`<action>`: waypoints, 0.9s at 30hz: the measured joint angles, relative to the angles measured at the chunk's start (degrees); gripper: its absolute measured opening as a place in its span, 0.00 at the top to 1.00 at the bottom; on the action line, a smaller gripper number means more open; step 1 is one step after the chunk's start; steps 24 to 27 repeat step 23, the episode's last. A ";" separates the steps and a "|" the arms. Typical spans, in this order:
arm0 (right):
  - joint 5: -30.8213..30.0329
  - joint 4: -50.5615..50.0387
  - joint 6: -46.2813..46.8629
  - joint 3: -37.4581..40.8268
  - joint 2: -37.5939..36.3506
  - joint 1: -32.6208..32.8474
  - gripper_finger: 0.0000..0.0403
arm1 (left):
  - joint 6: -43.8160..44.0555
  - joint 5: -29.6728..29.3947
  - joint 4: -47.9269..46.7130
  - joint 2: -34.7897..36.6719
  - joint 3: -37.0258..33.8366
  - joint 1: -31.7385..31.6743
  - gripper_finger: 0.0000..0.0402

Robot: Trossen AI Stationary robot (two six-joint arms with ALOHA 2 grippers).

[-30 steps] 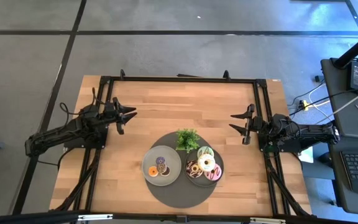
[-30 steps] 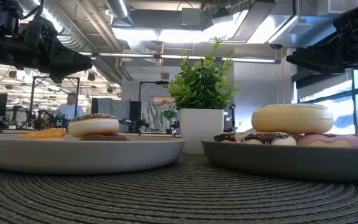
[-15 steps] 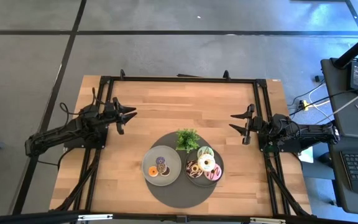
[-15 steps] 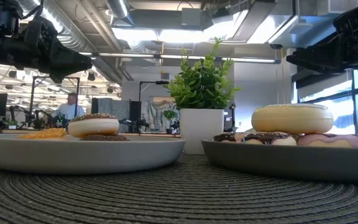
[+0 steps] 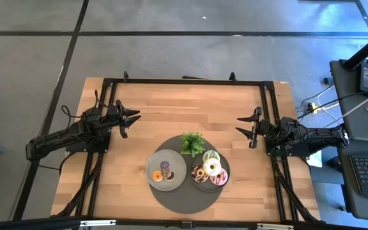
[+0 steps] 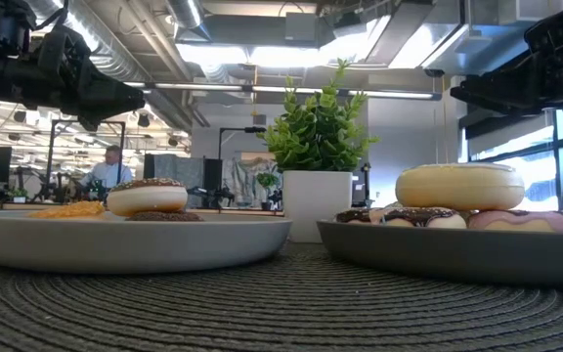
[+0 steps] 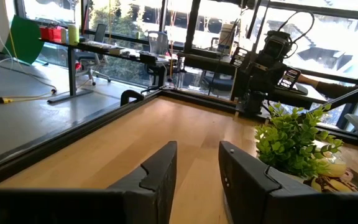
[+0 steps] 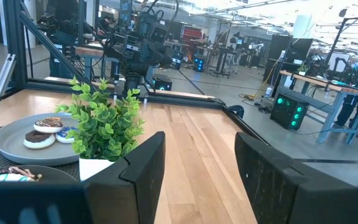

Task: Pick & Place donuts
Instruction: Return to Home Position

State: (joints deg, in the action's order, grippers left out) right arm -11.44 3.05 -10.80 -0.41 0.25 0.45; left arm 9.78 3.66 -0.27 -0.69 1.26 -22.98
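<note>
Two grey plates sit side by side on a round dark mat (image 5: 183, 191). The left plate (image 5: 154, 165) carries donuts: orange (image 5: 157, 175), purple (image 5: 165, 164) and brown (image 5: 167, 173). The right plate (image 5: 201, 184) carries larger donuts: a white one (image 5: 212, 167) on top, with green (image 5: 211, 155), pink (image 5: 220, 179) and chocolate (image 5: 197, 171) ones around it. My left gripper (image 5: 130, 121) hovers open over the table's left part, far from the plates. My right gripper (image 5: 244, 127) hovers open over the right part. Neither touches anything.
A small leafy plant in a white pot (image 5: 193, 143) stands on the mat's far edge between the plates, and shows in the low view (image 6: 318, 147). Bare wood lies around the mat. A black frame (image 5: 184, 81) edges the table. A person (image 6: 111, 168) is in the room behind.
</note>
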 joint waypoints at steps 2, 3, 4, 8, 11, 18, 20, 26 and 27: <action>0.02 0.02 0.00 0.00 0.00 0.00 0.52 | 0.00 0.02 0.00 0.00 0.00 0.00 0.71; 0.00 0.02 0.00 -0.02 0.00 0.00 0.52 | 0.00 0.02 0.02 0.00 0.00 0.00 0.71; 0.01 0.00 0.00 0.00 0.00 0.00 0.52 | 0.00 0.01 0.01 0.00 0.00 -0.02 0.72; 0.02 0.00 0.01 -0.01 0.00 0.00 0.52 | 0.00 0.01 0.01 0.00 0.00 -0.02 0.72; 0.00 0.02 0.02 0.00 0.00 0.00 0.52 | 0.00 0.02 0.00 0.00 0.00 0.00 0.72; 0.00 0.02 0.00 0.00 0.00 0.00 0.52 | 0.00 0.02 0.00 0.00 0.00 0.00 0.72; 0.02 0.00 0.01 0.00 0.00 0.00 0.52 | 0.00 0.00 0.01 0.00 0.00 0.00 0.72; 0.00 0.02 0.00 -0.02 0.00 0.00 0.52 | 0.00 0.02 0.01 0.00 0.00 -0.01 0.72; 0.00 0.02 0.00 -0.02 0.00 0.00 0.52 | 0.00 0.02 0.01 0.00 0.00 -0.01 0.72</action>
